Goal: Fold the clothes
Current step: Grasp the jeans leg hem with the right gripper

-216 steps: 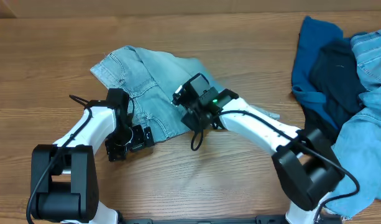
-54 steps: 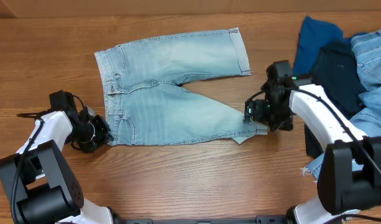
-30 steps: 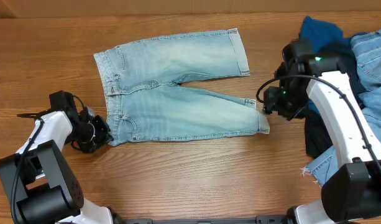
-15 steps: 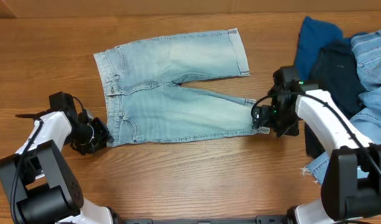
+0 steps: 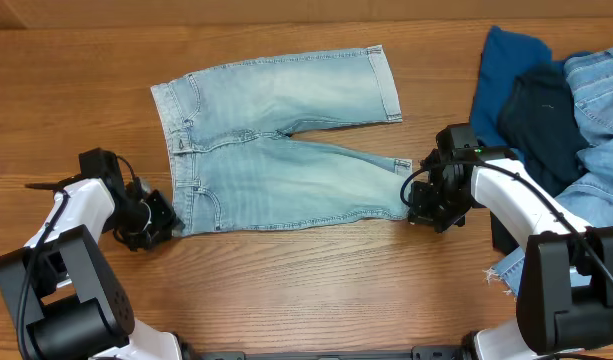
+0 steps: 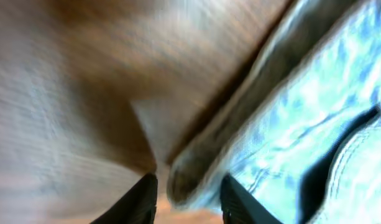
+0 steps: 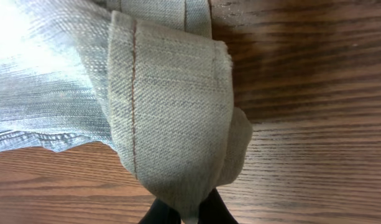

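1. Worktop. The brown wood-grain worktop (image 5: 306, 290) carries all the items.

2. Garment being folded. The pale light-wash blue denim jeans (image 5: 276, 150) lie flat and spread out at the centre-left of the worktop. The waistband is at the left and both legs point right. The far leg ends near the upper middle of the worktop. The near leg runs to the right claw.

3. Other garments. A heap lies at the right edge, well apart from the jeans. It consists of a royal blue garment (image 5: 501, 70), a dark navy garment (image 5: 541, 120) and a light denim garment (image 5: 596, 80), overlapping each other.

4. Right claw (image 7: 189, 214). It sits low at the hem of the near leg. The jaws are closed tight and pinch the folded, stitched hem of the jeans. The hem is bunched and curled above the fingertips.

5. Left claw (image 6: 190, 199). It sits at the near left corner of the waistband. The jaws stand partly apart, with the waistband edge just ahead of the gap. The wrist view is blurred, so contact with the denim cannot be confirmed.
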{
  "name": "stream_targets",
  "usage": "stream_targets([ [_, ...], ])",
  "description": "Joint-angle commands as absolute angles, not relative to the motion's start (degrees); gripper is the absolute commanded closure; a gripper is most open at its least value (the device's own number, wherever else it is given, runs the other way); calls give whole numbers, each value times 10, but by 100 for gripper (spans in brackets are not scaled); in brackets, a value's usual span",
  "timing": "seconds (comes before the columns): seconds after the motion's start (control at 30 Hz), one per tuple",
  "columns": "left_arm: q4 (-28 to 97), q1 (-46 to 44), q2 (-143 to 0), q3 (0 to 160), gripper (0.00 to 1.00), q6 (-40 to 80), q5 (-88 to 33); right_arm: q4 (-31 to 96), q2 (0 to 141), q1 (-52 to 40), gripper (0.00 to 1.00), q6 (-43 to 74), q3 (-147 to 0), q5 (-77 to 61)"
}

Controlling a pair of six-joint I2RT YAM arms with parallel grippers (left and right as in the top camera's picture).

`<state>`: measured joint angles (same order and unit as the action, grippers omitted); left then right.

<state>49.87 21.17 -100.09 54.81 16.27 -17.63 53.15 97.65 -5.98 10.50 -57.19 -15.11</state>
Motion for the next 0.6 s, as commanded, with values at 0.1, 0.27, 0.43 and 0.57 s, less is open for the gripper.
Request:
stream_targets([
  [0.1,537,217,-1005,553,31,141,-204,524,973,-57,96,100,-568,-166],
  [0.27,514,217,-1005,552,29,142,-207,521,973,-57,96,100,-568,-166],
  [0.43,461,174,-1005,547,45,143,-225,517,973,-57,96,100,-568,-166],
  [0.57,456,142,-1005,547,96,143,-225,517,973,-57,96,100,-568,-166],
])
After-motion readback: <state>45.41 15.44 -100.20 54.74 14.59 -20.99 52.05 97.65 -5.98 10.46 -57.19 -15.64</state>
